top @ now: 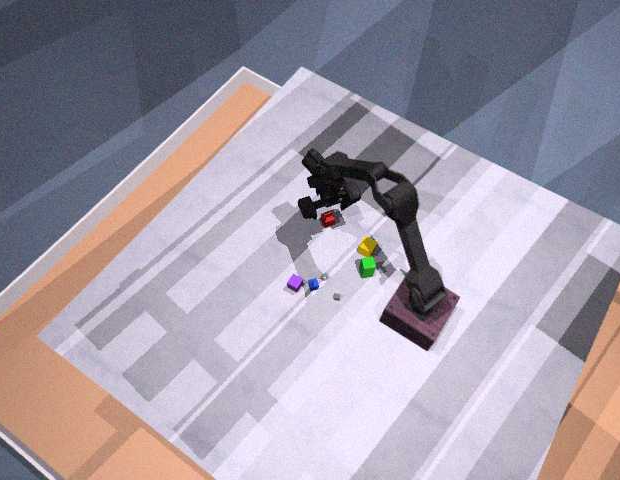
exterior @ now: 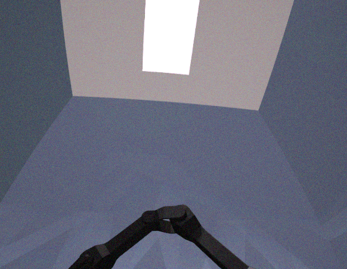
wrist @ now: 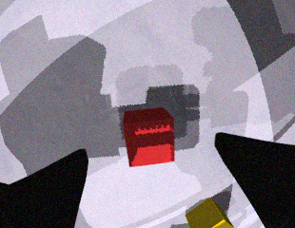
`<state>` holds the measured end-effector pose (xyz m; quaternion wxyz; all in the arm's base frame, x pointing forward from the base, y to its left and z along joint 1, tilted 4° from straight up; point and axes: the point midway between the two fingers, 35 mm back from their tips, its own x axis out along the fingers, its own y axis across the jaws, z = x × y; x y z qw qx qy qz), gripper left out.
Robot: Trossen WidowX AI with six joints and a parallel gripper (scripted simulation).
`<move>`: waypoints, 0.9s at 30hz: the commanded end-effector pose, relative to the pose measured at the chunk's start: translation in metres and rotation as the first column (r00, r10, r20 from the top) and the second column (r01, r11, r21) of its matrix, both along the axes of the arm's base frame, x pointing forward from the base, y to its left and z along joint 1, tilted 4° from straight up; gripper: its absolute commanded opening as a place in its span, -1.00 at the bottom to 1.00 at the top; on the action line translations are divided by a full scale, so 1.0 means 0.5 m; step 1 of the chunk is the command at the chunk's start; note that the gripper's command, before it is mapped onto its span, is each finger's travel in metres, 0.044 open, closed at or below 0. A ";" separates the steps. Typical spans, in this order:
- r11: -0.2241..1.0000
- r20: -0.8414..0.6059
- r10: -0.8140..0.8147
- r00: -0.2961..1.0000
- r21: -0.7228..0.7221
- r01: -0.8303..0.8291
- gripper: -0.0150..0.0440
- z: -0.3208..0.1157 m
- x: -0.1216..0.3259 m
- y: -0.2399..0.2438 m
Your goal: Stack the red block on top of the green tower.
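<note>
The red block [top: 327, 219] [wrist: 149, 138] lies on the table, partly in the gripper's shadow. My gripper [top: 328, 205] [wrist: 153, 148] is open and empty above it. In the wrist view the block shows between the two fingertips, farther down and touching neither. The green tower [top: 367, 267] stands upright nearer the arm's base, with nothing on top. It is outside the wrist view. The exterior view shows only part of the arm, with no block or fingers.
A yellow block [top: 367, 246] [wrist: 208, 216] sits close behind the green tower, on the red block's side. A purple block [top: 295, 282] and a smaller blue block [top: 313, 284] lie left of the tower. A tiny white cube [top: 324, 277] and a tiny grey cube [top: 336, 296] lie nearby.
</note>
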<state>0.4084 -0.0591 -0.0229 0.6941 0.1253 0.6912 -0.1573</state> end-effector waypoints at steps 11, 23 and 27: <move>1.000 -0.007 0.003 1.000 0.005 -0.003 1.00 -0.052 -0.003 0.000; 1.000 -0.007 0.003 1.000 0.005 -0.003 1.00 -0.080 -0.005 -0.001; 1.000 -0.007 0.003 1.000 0.005 -0.003 1.00 -0.080 -0.005 -0.001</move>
